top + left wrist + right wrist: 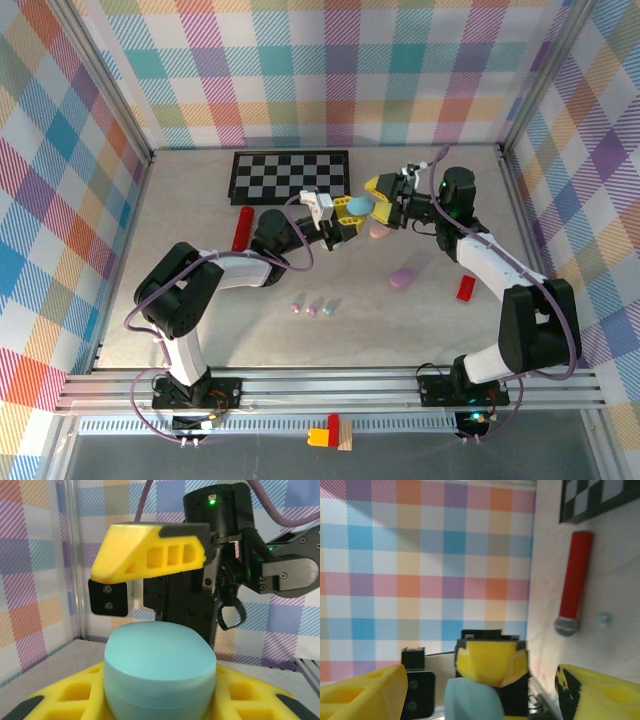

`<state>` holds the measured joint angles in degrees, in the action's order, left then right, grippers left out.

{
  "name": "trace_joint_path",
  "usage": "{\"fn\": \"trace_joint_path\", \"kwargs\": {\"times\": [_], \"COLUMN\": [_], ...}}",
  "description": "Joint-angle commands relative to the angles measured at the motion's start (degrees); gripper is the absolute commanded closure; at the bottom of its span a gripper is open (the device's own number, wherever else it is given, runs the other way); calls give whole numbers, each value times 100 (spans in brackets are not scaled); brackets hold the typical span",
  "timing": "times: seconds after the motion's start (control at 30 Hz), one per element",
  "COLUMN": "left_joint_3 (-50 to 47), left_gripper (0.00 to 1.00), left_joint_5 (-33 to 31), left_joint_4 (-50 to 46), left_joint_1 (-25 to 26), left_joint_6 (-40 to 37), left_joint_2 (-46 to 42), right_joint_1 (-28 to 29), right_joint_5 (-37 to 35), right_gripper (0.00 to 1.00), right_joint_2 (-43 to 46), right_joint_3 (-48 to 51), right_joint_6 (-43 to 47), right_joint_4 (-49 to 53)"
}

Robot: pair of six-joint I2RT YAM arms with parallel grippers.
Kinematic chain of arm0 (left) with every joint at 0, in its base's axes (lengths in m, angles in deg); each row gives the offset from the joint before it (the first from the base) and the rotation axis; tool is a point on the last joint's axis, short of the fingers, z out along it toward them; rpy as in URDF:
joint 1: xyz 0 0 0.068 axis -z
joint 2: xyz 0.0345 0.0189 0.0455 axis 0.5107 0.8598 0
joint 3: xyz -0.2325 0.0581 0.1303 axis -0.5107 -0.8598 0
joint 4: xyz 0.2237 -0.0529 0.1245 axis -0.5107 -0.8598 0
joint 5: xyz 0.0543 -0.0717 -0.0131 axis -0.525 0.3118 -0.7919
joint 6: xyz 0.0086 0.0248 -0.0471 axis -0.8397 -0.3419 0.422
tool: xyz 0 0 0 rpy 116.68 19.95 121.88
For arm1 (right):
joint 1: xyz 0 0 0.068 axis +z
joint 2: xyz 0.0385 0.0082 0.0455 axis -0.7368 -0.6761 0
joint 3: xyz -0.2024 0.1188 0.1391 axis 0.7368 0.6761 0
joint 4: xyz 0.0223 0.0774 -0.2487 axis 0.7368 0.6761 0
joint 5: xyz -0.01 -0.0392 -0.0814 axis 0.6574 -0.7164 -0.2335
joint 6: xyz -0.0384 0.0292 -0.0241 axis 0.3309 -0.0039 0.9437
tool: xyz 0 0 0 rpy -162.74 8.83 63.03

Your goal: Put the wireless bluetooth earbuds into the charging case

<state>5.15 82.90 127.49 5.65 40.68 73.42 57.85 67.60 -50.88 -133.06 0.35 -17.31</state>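
Three earbuds [312,310] lay loose on the tabletop [200,215], none inserted yet. Left hand [351,213] gripped the blue charging case [357,205] aloft, apparently closed. Right hand [381,203] gaped wide just beside it.

A checkerboard [290,176] lay flat at the far side of the table [227,306]. A red stick [242,229] with a grey cap [566,625] lay near its left corner. A red block [466,288] sat well apart, rightward.
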Motion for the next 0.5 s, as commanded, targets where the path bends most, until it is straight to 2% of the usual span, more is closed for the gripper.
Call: {"fn": "trace_joint_path", "kwargs": {"times": [0.0, 0.1, 0.17, 0.27, 0.37, 0.47], "left_joint_3": [-111, -193, -227, -273, -249, -204], "left_gripper": [64, 64, 64, 60, 60, 60], "left_joint_5": [574, 841, 983, 1193, 1412, 1598], "left_joint_4": [261, 226, 225, 260, 267, 266], "left_joint_1": [-93, -133, -172, -208, -217, -217], "left_joint_6": [96, 278, 438, 568, 712, 855], "left_joint_2": [-371, -530, -577, -627, -674, -718], "right_joint_1": [-164, -152, -147, -119, 7, 328], "right_joint_5": [-231, -643, -849, -825, -813, -928], "right_gripper": [20, 18, 16, 13, 11, 11], "right_joint_2": [414, 847, 1102, 1506, 1840, 2032], "right_joint_3": [11, -228, -311, -276, -281, -314], "right_joint_6": [1840, 3732, 4546, 5535, 6527, 7572], "right_joint_4": [819, 2226, 2691, 2794, 3014, 3358]}}
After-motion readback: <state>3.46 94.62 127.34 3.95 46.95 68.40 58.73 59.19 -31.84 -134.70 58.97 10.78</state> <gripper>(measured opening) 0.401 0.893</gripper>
